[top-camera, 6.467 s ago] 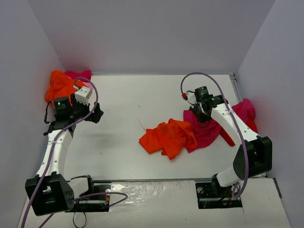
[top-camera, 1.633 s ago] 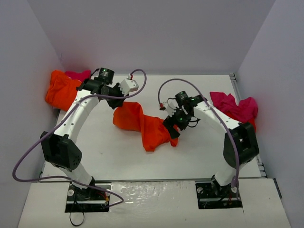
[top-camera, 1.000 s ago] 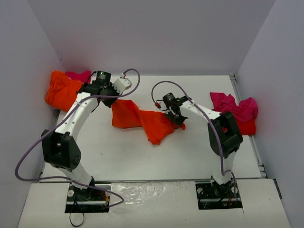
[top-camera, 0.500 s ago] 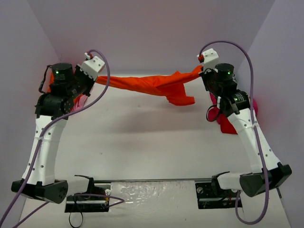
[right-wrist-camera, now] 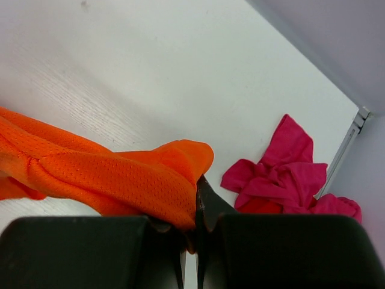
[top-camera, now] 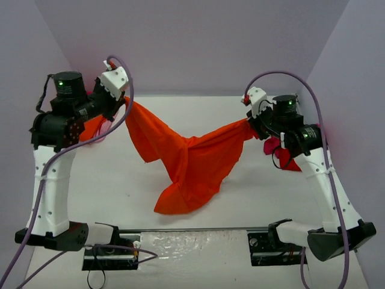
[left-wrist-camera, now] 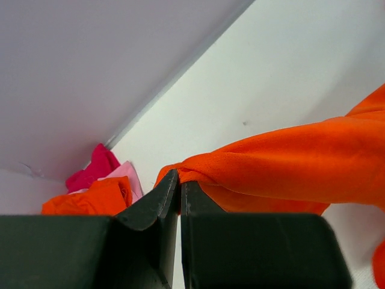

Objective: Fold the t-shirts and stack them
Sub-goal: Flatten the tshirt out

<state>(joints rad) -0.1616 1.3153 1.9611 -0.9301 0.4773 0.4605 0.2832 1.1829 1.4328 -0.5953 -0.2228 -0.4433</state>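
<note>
Orange t-shirt (top-camera: 191,161) hangs sagging over mid-table between both arms. Left gripper (top-camera: 124,100) pinched tight on its left end, right gripper (top-camera: 249,121) on its right end. Magenta t-shirt (right-wrist-camera: 284,176) crumpled far right.

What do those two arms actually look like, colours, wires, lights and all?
The left arm and right arm are white, rounded segments linked by chunky black joints, each with a small green light. A lilac cable loops along each. The left gripper and right gripper have two dark, wedge-shaped fingers.
</note>
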